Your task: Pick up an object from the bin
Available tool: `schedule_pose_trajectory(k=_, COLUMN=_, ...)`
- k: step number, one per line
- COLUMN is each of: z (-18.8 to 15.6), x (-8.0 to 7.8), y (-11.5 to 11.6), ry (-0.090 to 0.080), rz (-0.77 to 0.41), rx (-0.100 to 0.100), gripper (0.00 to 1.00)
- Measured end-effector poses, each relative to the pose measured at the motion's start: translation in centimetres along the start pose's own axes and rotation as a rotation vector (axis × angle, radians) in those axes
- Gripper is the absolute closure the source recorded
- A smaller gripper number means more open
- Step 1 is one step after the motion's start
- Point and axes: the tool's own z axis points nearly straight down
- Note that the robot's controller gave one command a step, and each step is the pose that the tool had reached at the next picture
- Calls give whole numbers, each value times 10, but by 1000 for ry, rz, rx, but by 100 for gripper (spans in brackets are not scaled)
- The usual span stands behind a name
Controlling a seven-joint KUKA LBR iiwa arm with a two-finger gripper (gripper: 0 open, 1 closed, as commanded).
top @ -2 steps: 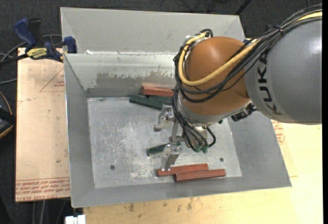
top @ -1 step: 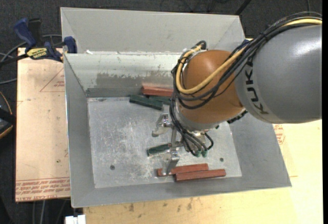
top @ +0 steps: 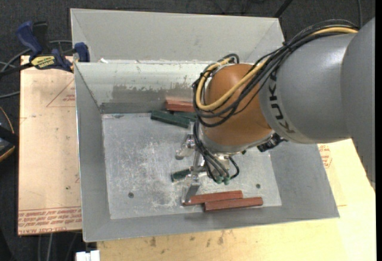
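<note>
My gripper (top: 187, 170) hangs low over the middle of the bin floor, below the orange dome. It is open: one fingertip (top: 183, 151) is toward the back and the other (top: 190, 190) toward the front. A small dark green piece (top: 179, 175) lies on the floor in the gap between them, and I cannot tell whether either finger touches it. Two reddish-brown flat sticks (top: 225, 200) lie side by side just in front of the front fingertip, near the bin's front wall.
By the back wall lie a dark green stick (top: 170, 117) and another reddish-brown stick (top: 179, 104), partly under the dome. The arm covers the back part of the bin's right half. The left part of the floor is bare, scuffed metal.
</note>
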Motion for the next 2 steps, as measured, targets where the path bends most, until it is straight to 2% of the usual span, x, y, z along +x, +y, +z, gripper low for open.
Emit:
schedule_pose_trajectory(k=1, z=72, x=-19, y=-43, ry=-6, rz=-140, rx=-6, gripper=100)
schedule_pose_trajectory(k=2, z=72, x=-19, y=-44, ry=-6, rz=-140, rx=-6, gripper=100)
